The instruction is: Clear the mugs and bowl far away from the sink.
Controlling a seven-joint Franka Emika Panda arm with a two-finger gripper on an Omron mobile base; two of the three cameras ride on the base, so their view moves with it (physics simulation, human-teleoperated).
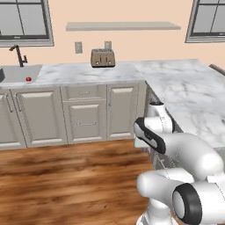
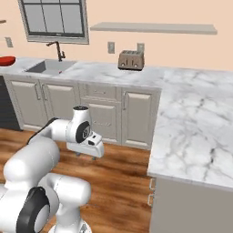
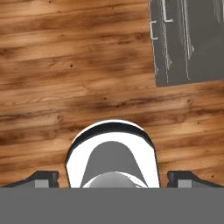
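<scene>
Claw wide open, empty, aimed down at wood floor, arm tucked for driving. Red bowl sits at counter's far left edge beside sink; mugs not discernible. Toaster against back wall.

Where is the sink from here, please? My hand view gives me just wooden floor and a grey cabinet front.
Observer: The sink is set in the marble counter along the back wall, below a window.
Operator: Thank you. Is the bowl near it?
Observer: Yes. In the right base view the red bowl sits on the counter left of the sink, partly cut off by the picture's edge.
Operator: Is anything else on that counter?
Observer: A toaster stands against the wall, well to the right of the sink.
</scene>
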